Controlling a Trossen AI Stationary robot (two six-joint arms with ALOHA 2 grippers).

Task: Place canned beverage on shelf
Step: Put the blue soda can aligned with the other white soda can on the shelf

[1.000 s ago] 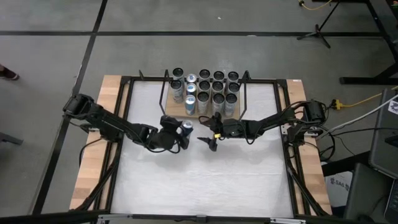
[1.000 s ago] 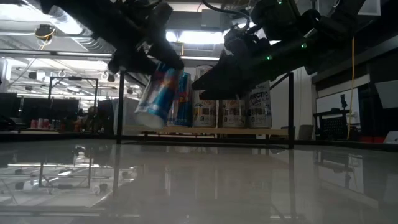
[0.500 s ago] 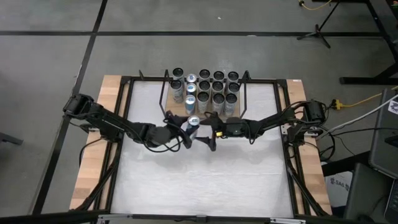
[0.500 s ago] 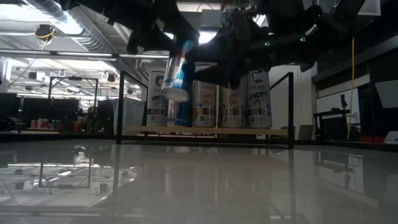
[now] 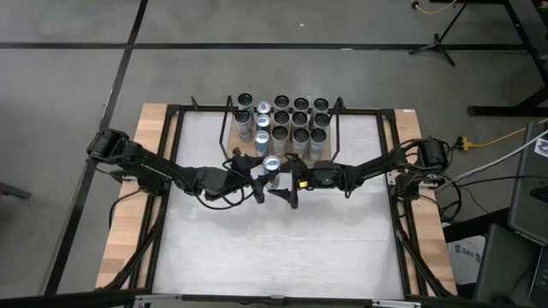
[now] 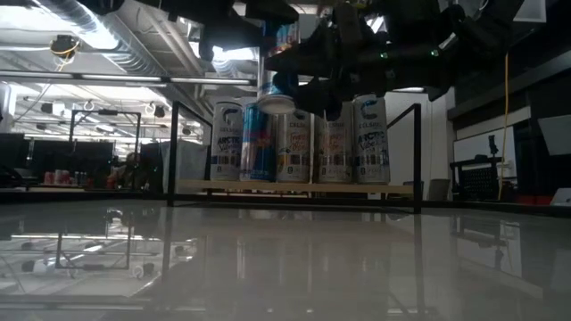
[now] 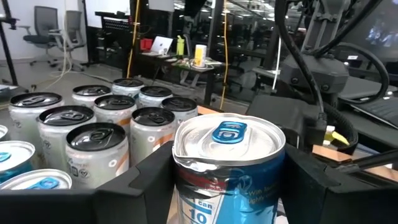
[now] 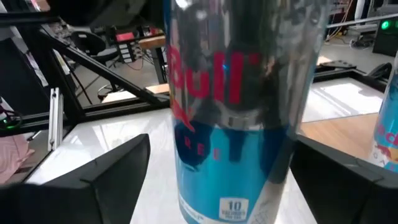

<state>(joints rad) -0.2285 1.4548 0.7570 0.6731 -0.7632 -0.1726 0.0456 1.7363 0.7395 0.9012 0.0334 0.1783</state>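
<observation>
Just before the shelf (image 5: 282,156), left hand (image 5: 259,174) gripping blue can (image 5: 271,165), right hand (image 5: 281,190) open beside it, standing cans (image 5: 291,124) crowding the board.

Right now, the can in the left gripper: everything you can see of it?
The can is a slim blue-and-silver aluminium can with red lettering and a blue pull tab, unopened, dented under the rim. It is upright, clear of the table, at the shelf's front edge. The left gripper clamps its sides; the right gripper's open fingers flank it.
</observation>
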